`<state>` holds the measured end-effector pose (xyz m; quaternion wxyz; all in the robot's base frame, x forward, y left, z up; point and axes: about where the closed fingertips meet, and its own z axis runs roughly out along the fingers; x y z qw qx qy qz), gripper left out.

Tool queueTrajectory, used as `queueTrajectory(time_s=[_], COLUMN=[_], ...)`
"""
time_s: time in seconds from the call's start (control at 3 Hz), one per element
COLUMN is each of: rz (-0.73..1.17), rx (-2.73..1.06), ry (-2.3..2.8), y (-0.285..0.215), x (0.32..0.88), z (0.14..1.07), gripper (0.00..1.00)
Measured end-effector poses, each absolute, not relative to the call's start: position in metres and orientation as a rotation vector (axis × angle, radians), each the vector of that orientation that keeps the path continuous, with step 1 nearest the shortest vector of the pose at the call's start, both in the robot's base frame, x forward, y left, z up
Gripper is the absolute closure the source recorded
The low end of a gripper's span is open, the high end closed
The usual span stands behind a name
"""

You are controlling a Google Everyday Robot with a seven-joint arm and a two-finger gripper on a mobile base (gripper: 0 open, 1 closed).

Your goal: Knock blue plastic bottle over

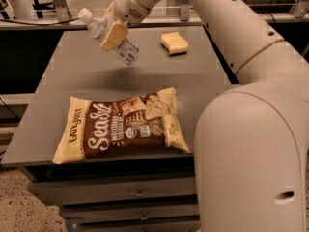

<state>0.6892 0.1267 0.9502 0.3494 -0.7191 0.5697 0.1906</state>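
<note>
Clear bluish plastic catches the eye in the camera view: the blue plastic bottle (126, 51) hangs tilted above the far left of the desk (77, 81), white cap up and left, base down and right. The end effector (114, 34) pinches it across the middle, so the bottle's long axis runs slantwise through the grip. To my eye it wants laying flat on bare desk, beyond the snack bag (123, 127) and left of the yellow sponge (174, 43).

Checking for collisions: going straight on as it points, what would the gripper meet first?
Probably the table top behind the snack bag: the gripper, above it holding the tilted blue plastic bottle, points down-left. Depth unclear.
</note>
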Motion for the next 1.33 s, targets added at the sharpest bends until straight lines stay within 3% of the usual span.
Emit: queueTrajectory(time_s=[1.0, 1.33], rz=[0.094, 0.088], rx=[-2.28, -2.307], ry=[1.45, 1.493], y=[0.145, 0.148], x=[0.657, 0.658], z=[0.889, 0.873], gripper=[1.0, 0.82])
